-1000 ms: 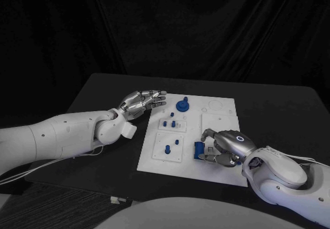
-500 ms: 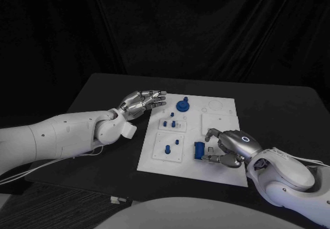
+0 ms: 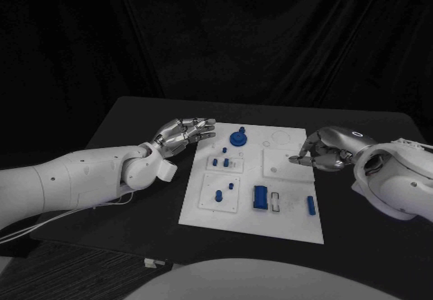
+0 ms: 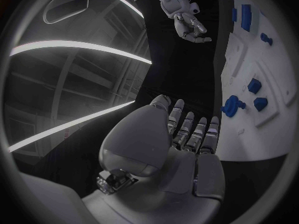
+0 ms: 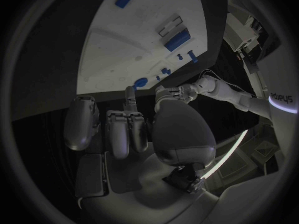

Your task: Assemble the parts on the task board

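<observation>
One white board (image 3: 253, 219) on one black tabletop (image 3: 135, 119). Two robot hands: left (image 3: 185, 132), right (image 3: 325, 150). About nine blue parts, counted loosely; smallest too tiny to separate.

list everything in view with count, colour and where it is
table: one, black, under everything
task board: one, white, mid-table
round knob part: one, blue, board's far end
long block part: one, blue, near end of board
slim bar part: one, blue, near right edge of board
small pegs: several, blue, on the left-side plates of the board
left hand: one, silver, beside board's far left corner, holding nothing
right hand: one, silver, fingers curled, at board's right edge
</observation>
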